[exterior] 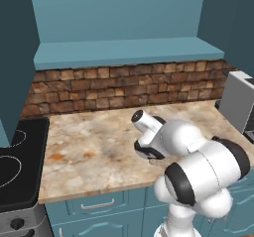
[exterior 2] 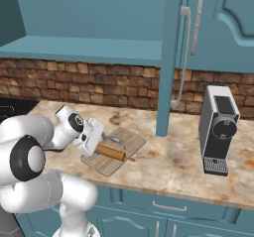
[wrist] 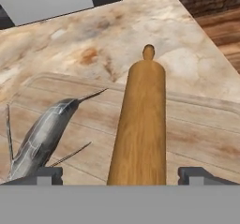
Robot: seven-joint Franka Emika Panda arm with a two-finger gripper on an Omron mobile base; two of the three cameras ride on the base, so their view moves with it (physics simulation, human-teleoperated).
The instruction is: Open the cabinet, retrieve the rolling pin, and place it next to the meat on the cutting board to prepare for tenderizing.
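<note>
- A speckled beige stone counter (exterior 2: 178, 166) runs along a red-brown brick backsplash (exterior 2: 99, 85), with teal drawers (exterior: 94, 206) below it and a black stovetop (exterior: 15, 156) at its left end.
- The cabinet (exterior 2: 218, 23) hangs above with one door (exterior 2: 171, 57) swung out edge-on; a grey coffee machine (exterior 2: 218, 129) stands on the counter to the right.
- The cutting board (exterior 2: 130, 141) lies flat on the counter near its front edge, just in front of the arm.
- The rolling pin (wrist: 140, 124) lies on the board, its long axis running across the board's grain, one peg handle pointing away from the hand toward the coffee machine.
- The meat (wrist: 42, 136), a grey-silver sliver, lies on the board beside the pin, close but apart from it.
- The gripper (wrist: 120, 174) sits low over the pin's near end, its fingertips (wrist: 47, 174) spread wide on either side and clear of the wood.
</note>
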